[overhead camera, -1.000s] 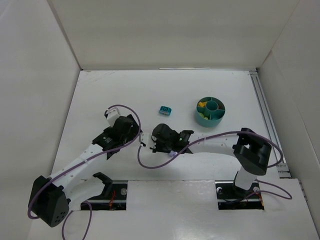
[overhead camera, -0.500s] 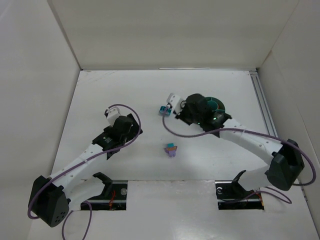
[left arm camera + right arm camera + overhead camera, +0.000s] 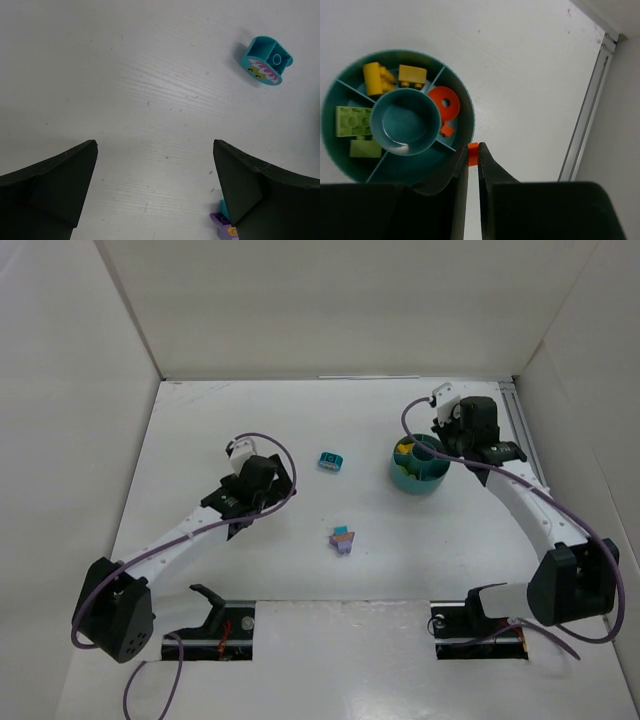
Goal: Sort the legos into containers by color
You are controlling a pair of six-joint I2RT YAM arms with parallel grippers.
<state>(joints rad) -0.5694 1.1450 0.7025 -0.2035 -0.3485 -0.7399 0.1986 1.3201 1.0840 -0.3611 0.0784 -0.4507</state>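
I'm getting bright, even light from above, bounced off white walls. Overhead, the desk (image 3: 250,420) is nearly washed out, with only faint, soft shadows beneath the arms and no glare. On the left wrist feed the desk grain is crisp, dimming toward the near edge, and the black jaws show no detail. On the right wrist, the teal bowl (image 3: 410,167) and orange brick (image 3: 473,147) look sharp, while the jaws near the lens blur into darkness.

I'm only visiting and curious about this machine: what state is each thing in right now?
Bowl: upright, holding yellow bricks, green bricks and an orange disc.
Right tool: shut on an orange brick, near the bowl's rim.
Left tool: open, empty.
Teal brick: loose on the table.
Purple cluster: loose on the table.
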